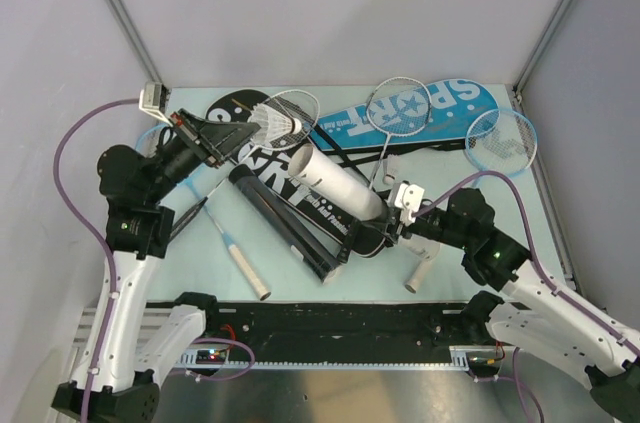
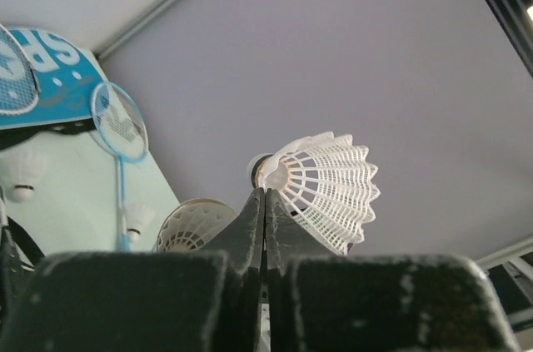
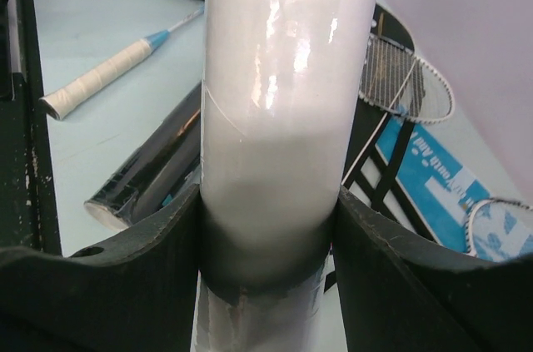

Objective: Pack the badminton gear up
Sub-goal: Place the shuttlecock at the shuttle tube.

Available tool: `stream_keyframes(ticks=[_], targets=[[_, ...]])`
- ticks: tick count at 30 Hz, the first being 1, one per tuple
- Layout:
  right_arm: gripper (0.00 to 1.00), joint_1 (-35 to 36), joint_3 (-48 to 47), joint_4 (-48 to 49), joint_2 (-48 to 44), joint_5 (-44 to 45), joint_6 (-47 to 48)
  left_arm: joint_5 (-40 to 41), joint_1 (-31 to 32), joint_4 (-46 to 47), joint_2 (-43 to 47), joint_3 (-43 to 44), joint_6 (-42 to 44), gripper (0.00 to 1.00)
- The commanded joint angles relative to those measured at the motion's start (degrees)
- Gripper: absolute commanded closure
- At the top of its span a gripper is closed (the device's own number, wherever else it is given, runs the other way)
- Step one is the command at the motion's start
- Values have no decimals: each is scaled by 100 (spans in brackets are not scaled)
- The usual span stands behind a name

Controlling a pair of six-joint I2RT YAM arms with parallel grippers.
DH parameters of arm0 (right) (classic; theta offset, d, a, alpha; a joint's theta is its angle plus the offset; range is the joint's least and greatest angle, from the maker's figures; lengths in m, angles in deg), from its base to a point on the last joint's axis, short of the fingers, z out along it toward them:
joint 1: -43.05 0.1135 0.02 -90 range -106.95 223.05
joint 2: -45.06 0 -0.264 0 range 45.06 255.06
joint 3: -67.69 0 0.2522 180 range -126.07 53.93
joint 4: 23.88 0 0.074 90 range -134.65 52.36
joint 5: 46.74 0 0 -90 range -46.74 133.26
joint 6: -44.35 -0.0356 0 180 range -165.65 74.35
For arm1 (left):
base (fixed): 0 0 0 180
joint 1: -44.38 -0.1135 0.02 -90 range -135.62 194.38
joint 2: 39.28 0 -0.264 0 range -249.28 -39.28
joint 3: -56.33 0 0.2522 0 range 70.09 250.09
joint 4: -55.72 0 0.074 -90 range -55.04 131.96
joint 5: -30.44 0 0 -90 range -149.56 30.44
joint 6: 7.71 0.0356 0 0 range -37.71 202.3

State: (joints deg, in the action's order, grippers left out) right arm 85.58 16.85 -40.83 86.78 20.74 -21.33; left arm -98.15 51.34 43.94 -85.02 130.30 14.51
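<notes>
Left wrist: shuttlecock (image 2: 329, 190) in end effector (image 2: 265, 195)

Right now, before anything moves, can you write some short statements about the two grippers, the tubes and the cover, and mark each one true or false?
1. The left gripper is shut on a shuttlecock. True.
2. The right gripper holds nothing. False: its fingers clasp the white tube.
3. The black tube stands upright. False: it lies on the table beside the white tube.
4. The blue cover lies at the far side of the table. True.
5. The held shuttlecock is already inside the white tube. False: it is outside, near the tube's far end.
</notes>
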Motion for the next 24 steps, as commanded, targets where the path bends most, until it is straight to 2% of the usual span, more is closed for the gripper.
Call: stream_keyframes(ticks=[1,5,16,24], targets=[[62,105,-11,856,-108,119,244,-489,87,426,-17,-134,-798,100],[63,224,12,949,-201,14,486,-589,117,426,26,-374,-993,100],[65,396,28,1436,-194,547,631,-762,159,188,322,-485,-1152,100],[65,393,18,1527,-90,605,633,-827,164,-593,283,-154,-575,100]])
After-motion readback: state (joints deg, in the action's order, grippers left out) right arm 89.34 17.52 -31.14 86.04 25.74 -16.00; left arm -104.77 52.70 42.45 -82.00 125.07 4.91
